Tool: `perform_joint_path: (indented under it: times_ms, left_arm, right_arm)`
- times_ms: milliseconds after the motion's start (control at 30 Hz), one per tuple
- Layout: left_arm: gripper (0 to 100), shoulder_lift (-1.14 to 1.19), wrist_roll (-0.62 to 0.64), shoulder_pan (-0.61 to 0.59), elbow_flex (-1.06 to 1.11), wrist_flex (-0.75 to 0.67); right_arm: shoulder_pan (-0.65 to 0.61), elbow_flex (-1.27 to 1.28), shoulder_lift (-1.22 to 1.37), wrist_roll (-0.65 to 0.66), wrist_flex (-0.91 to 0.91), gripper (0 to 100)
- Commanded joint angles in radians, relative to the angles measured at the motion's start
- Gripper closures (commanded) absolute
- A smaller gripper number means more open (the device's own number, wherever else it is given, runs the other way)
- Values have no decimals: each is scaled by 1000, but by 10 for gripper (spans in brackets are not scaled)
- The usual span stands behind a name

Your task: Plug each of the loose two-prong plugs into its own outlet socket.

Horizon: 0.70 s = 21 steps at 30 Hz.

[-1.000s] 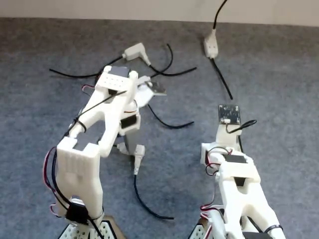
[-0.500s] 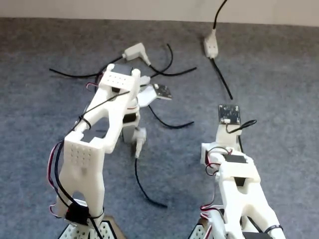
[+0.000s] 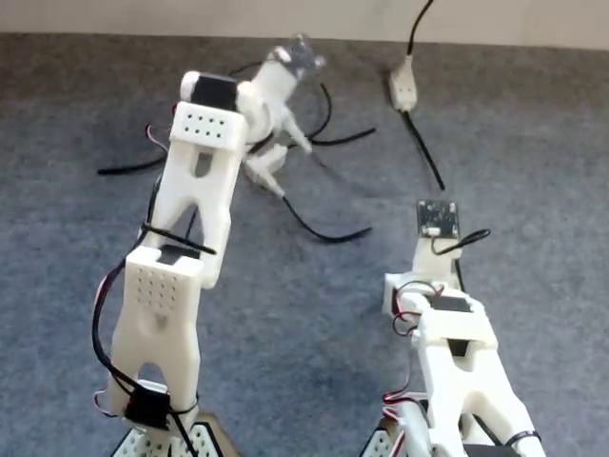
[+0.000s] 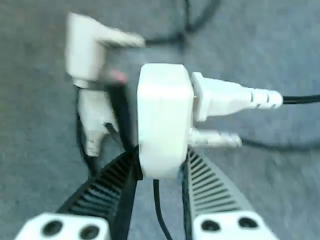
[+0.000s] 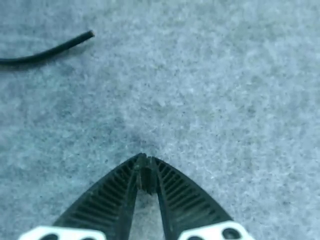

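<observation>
**Socket block held at the far side of the bench**

A white socket block (image 4: 162, 117) is gripped between the ribbed black fingers (image 4: 107, 185) of the left pincer (image 4: 161, 161). A thin black cord (image 4: 159, 210) is seen running from the block between the fingers. The left arm (image 3: 195, 190) is stretched to the far left-centre of the grey carpeted bench (image 3: 533, 162), and the block is held there among loose black cables (image 3: 328, 233). Just beside the block a white straight plug (image 4: 230, 97) with a ribbed sleeve is seen; the two are touching. An angled white plug (image 4: 87, 47) is seen, blurred, at the block's other side. A white connector (image 3: 402, 88) is laid at the far right, well apart. The right pincer (image 5: 145, 172) is pressed together on nothing, low over the carpet at the right, with a black cable end (image 5: 85, 36) lying beyond it.
</observation>
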Motion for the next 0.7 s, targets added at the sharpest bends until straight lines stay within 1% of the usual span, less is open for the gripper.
perform_joint_path:
  times_ms: [0, 67, 133, 233, 267, 300, 367, 433, 467, 500, 667]
  left_arm:
    - [993, -15, 60, -25, 24, -201]
    - [992, -15, 60, -33, 105, -285]
    - [958, -15, 61, -50, 183, -356]
    - [824, -15, 66, -82, 266, -439]
    - [771, -15, 84, -94, 280, -453]
    - [720, -16, 129, -105, 288, -457]
    - [643, -24, 262, -124, 288, -456]
    - [609, -30, 379, -136, 283, -456]
    - [603, -38, 408, -137, 262, -454]
    - [603, -50, 414, -143, 239, -440]
    - [604, -136, 416, -150, 54, -278]
  right_arm:
    - [8, -5, -10, -5, -19, 991]
    - [8, -4, -10, -5, -19, 991]
    - [8, -4, -10, -6, -19, 991]
    - [8, -4, -10, -6, -19, 991]
    - [8, -4, -10, -6, -19, 991]
    - [8, -4, -10, -6, -19, 991]
    - [8, -4, -10, -6, -19, 991]
    - [8, -4, -10, -6, -21, 991]
    - [8, -4, -10, -8, -21, 991]
    - [8, -4, -10, -8, -21, 991]
    - [7, -7, -16, -8, -21, 991]
